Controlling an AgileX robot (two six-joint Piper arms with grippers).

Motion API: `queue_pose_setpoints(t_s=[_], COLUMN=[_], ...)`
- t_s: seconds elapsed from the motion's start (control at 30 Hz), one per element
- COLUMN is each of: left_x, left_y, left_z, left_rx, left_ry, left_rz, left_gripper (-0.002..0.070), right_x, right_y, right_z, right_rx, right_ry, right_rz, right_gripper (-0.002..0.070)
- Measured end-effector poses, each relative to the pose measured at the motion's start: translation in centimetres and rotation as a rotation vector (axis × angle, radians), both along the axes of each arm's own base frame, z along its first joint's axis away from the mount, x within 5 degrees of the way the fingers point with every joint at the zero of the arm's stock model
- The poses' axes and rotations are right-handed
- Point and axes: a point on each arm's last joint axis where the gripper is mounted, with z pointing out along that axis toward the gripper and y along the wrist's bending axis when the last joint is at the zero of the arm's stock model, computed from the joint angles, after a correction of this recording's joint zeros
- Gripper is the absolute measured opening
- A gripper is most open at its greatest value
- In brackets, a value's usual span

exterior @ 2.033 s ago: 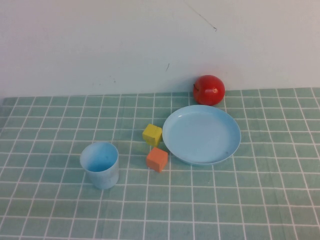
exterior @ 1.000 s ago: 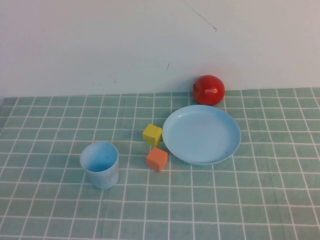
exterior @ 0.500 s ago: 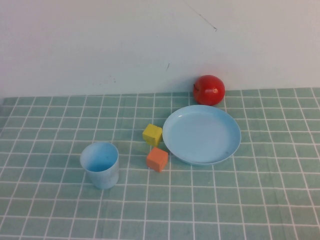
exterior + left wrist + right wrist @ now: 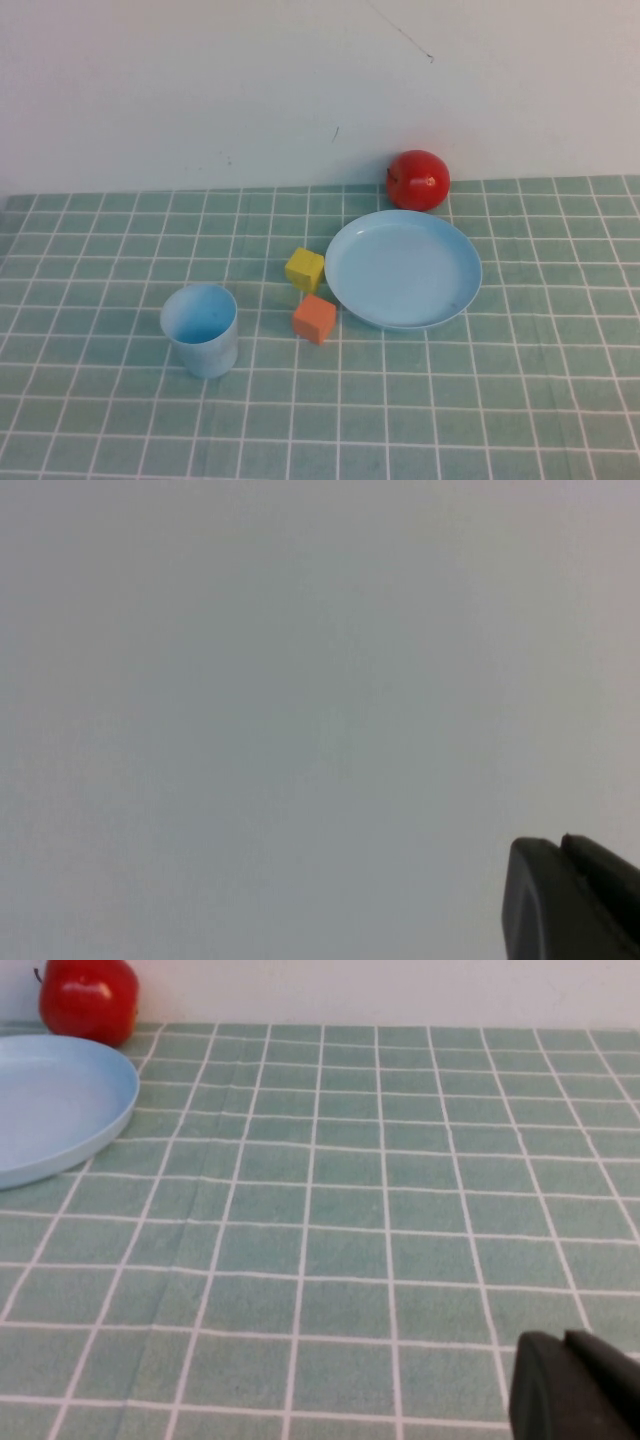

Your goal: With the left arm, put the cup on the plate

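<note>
Nothing has moved since the earlier frames: cup, plate, blocks and apple all sit exactly where they were.

From the high view, neither arm is in shot at all. The cup [image 4: 200, 329] stands upright on the green checked tablecloth [image 4: 520, 400], alone and untouched, at about eight o'clock from the plate [image 4: 403, 269] and well apart from it. It is a small light blue tumbler, matte, no handle, slightly tapered toward its base, its open mouth facing up and nothing visible inside. The plate is round, shallow, the same light blue with a raised rim, and bare. Between the two lie a yellow block [image 4: 305, 269], just beside the plate's nine o'clock edge, and an orange block [image 4: 315, 318] just below it. A red apple [image 4: 418, 180] sits near the plate's twelve o'clock edge, against the white wall [image 4: 200, 90].

Over to the left wrist view: only blank pale surface, plus a dark corner of the left gripper [image 4: 575, 900], closed tight with nothing in it, away from the cup.

The right wrist view gives what the left does not: tablecloth, the plate's edge, the apple. A dark corner of the right gripper [image 4: 575, 1390] shows low over the cloth, away from the plate; it is closed tight with nothing in it.
</note>
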Motion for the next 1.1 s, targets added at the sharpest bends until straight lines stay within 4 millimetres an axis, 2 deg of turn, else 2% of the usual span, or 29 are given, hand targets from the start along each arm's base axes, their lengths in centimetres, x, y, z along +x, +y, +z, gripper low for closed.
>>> queue_pose_setpoints(t_s=[0.23,0.33,0.43,0.63,0.7,0.77,0.93,1.1], left_x=[0.5,0.5,-0.1,-1.5,-0.8,0.3,3.6,7.0], left_y=[0.1,0.2,0.3,0.4,0.4,0.4,0.4,0.4], left_z=[-1.0,-0.8,1.7,8.5,10.2,11.0,10.8,11.0], left_rx=[-0.03,-0.115,-0.15,-0.163,-0.164,-0.166,-0.199,-0.185], left_ry=[0.124,0.178,0.242,0.335,0.369,0.396,0.476,0.74], left_rz=[0.001,-0.025,-0.022,0.0,0.004,0.005,-0.002,0.014], left_gripper=[-0.0003,-0.0003,-0.0003,-0.0003,-0.0003,-0.0003,-0.0003,-0.0003], right_x=[0.0,0.0,0.0,0.0,0.0,0.0,0.0,0.0], right_y=[-0.2,-0.2,-0.2,-0.2,-0.2,-0.2,-0.2,-0.2], right_z=[0.0,0.0,0.0,0.0,0.0,0.0,0.0,0.0], right_rx=[-0.057,-0.058,-0.059,-0.059,-0.059,-0.059,-0.059,-0.059], right_ry=[0.001,0.001,0.001,0.001,0.001,0.001,0.001,0.001], right_rz=[-0.004,-0.004,-0.004,-0.004,-0.004,-0.004,-0.004,-0.004], right_gripper=[-0.0002,-0.0002,-0.0002,-0.0002,-0.0002,-0.0002,-0.0002,-0.0002])
